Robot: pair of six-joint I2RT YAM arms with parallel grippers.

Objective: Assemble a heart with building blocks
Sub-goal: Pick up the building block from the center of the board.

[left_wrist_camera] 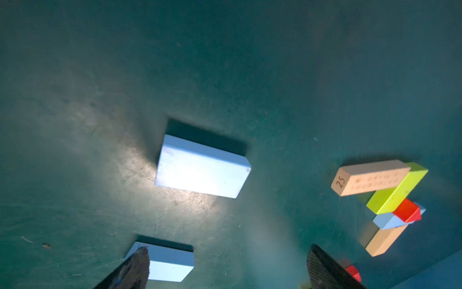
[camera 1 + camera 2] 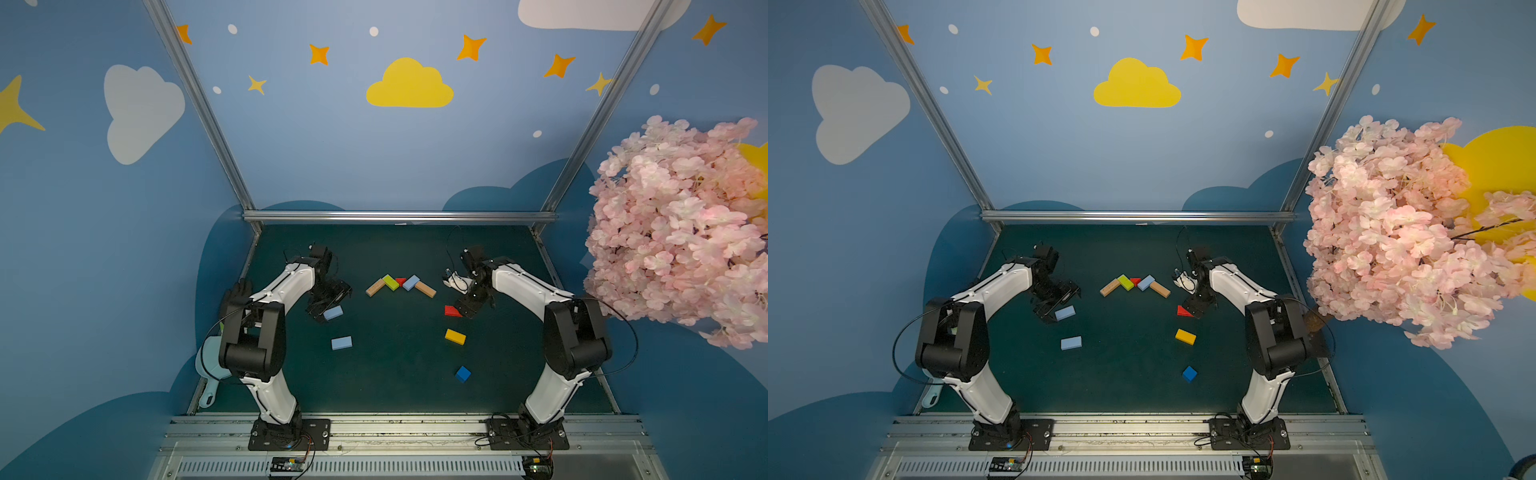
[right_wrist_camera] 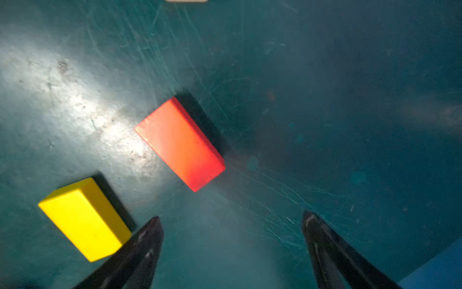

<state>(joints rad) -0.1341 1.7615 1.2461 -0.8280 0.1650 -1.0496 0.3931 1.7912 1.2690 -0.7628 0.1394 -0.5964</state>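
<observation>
The heart's upper row (image 2: 400,284) lies at the back middle of the mat: tan, lime green (image 2: 390,282), red wedge (image 2: 400,281), light blue and tan blocks touching in a zigzag. My left gripper (image 2: 321,311) (image 1: 228,250) is open with only mat between its fingers. One light blue block (image 2: 333,312) (image 1: 170,262) lies by one fingertip, and a second (image 2: 341,343) (image 1: 202,166) lies beyond it. My right gripper (image 2: 467,309) (image 3: 232,216) is open and empty over the mat, short of a red flat block (image 2: 451,311) (image 3: 180,143). A yellow block (image 2: 455,336) (image 3: 85,220) and a dark blue cube (image 2: 462,373) lie nearer the front.
The dark green mat (image 2: 395,386) is bounded by an aluminium rail (image 2: 399,216) at the back and blue walls at the sides. A pale blue scoop (image 2: 206,370) lies at the left edge. Pink blossoms (image 2: 681,232) overhang the right side.
</observation>
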